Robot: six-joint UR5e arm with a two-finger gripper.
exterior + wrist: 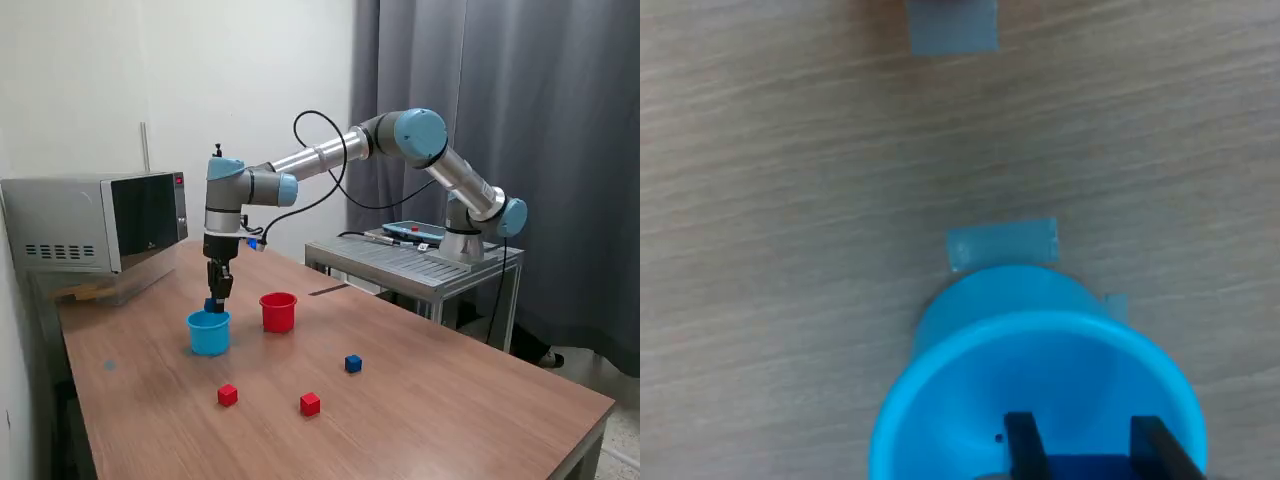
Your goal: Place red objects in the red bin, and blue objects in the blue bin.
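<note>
My gripper [216,297] hangs just above the light blue cup [209,333] and is shut on a dark blue cube [212,304]. In the wrist view the two black fingertips [1023,443] sit over the mouth of the light blue cup [970,420] with the dark blue cube [1085,467] between them. The red cup [278,311] stands beside the blue cup, toward the exterior view's right. A second dark blue cube [353,363] and two red cubes [228,395] [310,404] lie on the wooden table nearer the camera.
A microwave [95,222] stands at the table's back, on the exterior view's left. A metal stand [400,262] carrying the arm's base and a tablet is behind the table. Grey tape patches [1002,243] [952,30] are stuck on the tabletop near the blue cup.
</note>
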